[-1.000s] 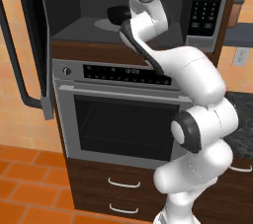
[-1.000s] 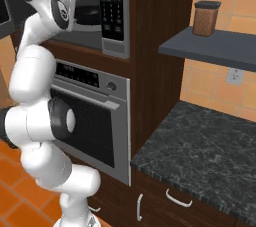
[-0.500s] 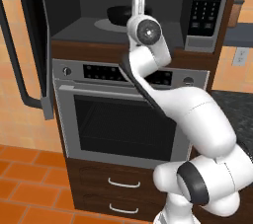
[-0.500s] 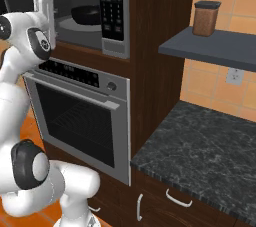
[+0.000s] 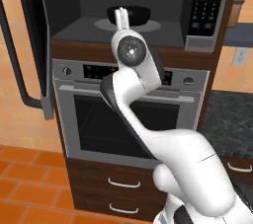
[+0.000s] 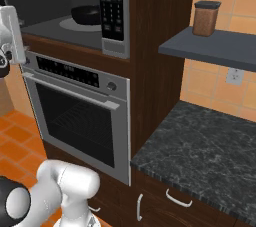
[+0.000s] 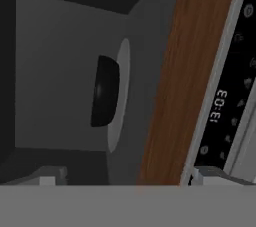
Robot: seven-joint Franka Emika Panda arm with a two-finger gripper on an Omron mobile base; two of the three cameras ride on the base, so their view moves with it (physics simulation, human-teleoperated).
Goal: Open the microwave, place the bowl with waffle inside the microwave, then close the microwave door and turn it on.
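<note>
My claw stands in front of the microwave, just outside its opening and pointing into the cavity. Its jaws are released and wide apart, and nothing is between them. The microwave door is swung fully open to the left, and its long dark handle hangs out in front of the orange wall. The black bowl sits inside on the round grey turntable, apart from my claw. I cannot tell if the waffle is in it, because the bowl looks only dark. Below the microwave is the steel oven, and its door is closed. In the hand view the bowl appears rolled sideways against the turntable.
</note>
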